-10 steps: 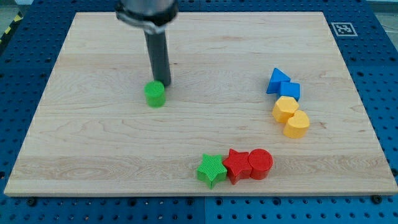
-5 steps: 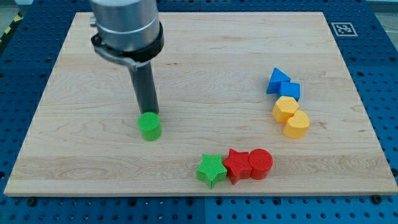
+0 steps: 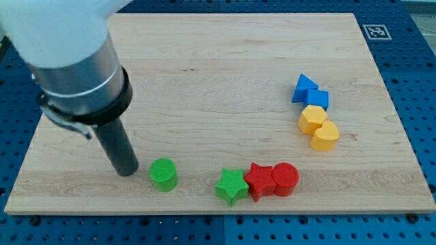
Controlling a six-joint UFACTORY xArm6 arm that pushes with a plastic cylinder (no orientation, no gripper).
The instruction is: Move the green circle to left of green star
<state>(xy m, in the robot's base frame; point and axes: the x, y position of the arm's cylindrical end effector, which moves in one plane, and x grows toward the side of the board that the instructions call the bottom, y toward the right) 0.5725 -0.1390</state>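
Down toward the view's bottom the green circle [image 3: 163, 174] has travelled over the last second, from the board's upper-middle left to a spot on the same low row as the green star [image 3: 231, 186]. It now sits to the star's left, apart from it, with a strip of bare wood between the two.

My tip [image 3: 127, 173] has swung round as well: earlier it stood just above the circle, pushing it down the board, and now it stands just beside the circle on the view's left, at about the same height. There is no pincer on this rod, so nothing is clasped or let go; it only pushes.

Judged from the layout, the goal is nearly or already met, and a short push to the view's right would close the gap if needed.

Right of the star, touching in a row, are a red star [image 3: 259, 180] and a red circle [image 3: 285, 179]. Well apart, near the view's right edge, a blue triangle [image 3: 304, 87], blue cube [image 3: 318, 99] and two yellow blocks [image 3: 319, 127] cluster undisturbed on the wooden board [image 3: 225, 61].
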